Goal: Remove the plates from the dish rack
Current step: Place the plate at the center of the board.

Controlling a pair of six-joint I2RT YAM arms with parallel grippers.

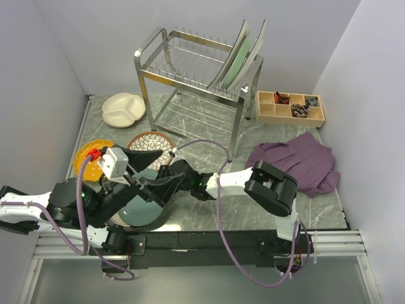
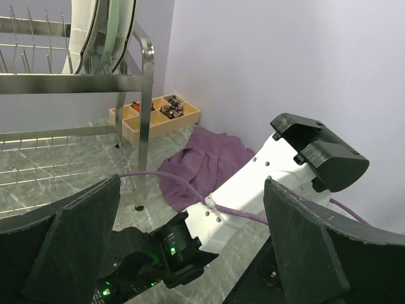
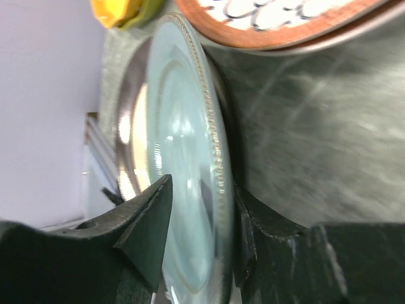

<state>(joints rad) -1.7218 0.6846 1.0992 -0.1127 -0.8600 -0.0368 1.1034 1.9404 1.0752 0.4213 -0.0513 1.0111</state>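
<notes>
The dish rack [image 1: 190, 69] [image 2: 76, 82] stands at the back with three plates [image 1: 243, 57] [image 2: 104, 31] upright at its right end. On the table lie a cream divided plate [image 1: 123, 109], an orange dotted plate [image 1: 88, 155] [image 3: 117, 9], a brown petal plate [image 1: 150, 144] [image 3: 285, 19] and a grey-blue plate [image 1: 140, 212] [image 3: 183, 145] lying on another plate. My right gripper [image 1: 162, 192] [image 3: 199, 215] straddles the grey-blue plate's rim, jaws parted, the upper finger clear of its face. My left gripper [image 1: 155, 170] [image 2: 190, 240] hangs wide open above the right wrist, holding nothing.
A wooden compartment tray [image 1: 290, 106] [image 2: 155, 114] sits right of the rack. A purple cloth [image 1: 297, 161] [image 2: 209, 158] lies in front of it. The right arm [image 1: 253, 183] [image 2: 253, 183] stretches across the near table under my left gripper. Walls close in on the left, back and right.
</notes>
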